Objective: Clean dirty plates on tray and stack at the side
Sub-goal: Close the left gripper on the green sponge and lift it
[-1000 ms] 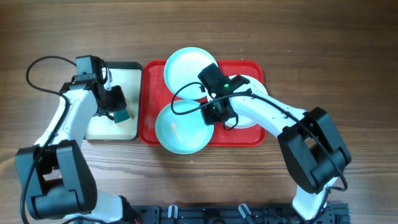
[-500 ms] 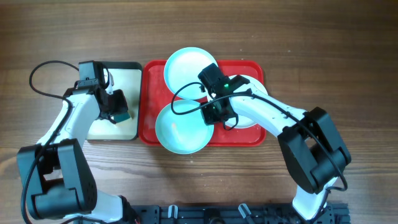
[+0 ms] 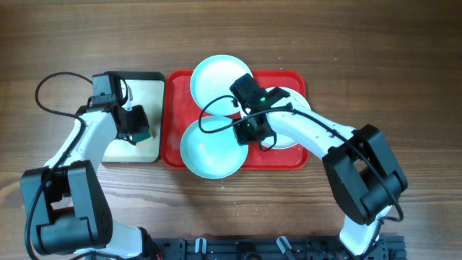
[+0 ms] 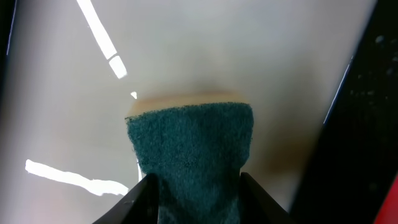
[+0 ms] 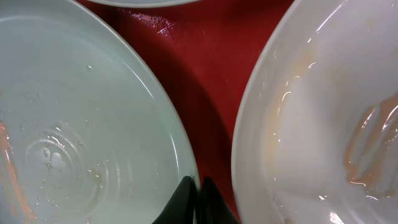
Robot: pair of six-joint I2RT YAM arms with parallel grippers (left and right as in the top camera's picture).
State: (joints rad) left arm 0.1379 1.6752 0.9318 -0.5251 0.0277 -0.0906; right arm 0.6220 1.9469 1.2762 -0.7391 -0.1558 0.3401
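Observation:
Three plates lie on the red tray (image 3: 171, 108): a pale-blue plate (image 3: 216, 76) at the back, a pale-blue plate (image 3: 206, 152) at the front overhanging the tray's near rim, and a white plate (image 3: 297, 101) at the right, mostly under my right arm. My right gripper (image 3: 249, 131) is shut on the front plate's right rim (image 5: 180, 155); its fingertips (image 5: 199, 182) pinch that edge. Faint residue marks the front plate (image 5: 62, 149), and orange smears mark the white plate (image 5: 367, 137). My left gripper (image 3: 137, 130) is shut on a green sponge (image 4: 193, 146) over the small cream tray (image 4: 186, 43).
The cream tray (image 3: 144, 90) has a black rim (image 4: 348, 155) and stands directly left of the red tray. Bare red tray floor (image 5: 214, 74) shows between the front plate and the white plate. Wooden tabletop (image 3: 390, 72) lies all around.
My left arm has lowered slightly with the sponge still in its grip. The right gripper and the plates have not moved.

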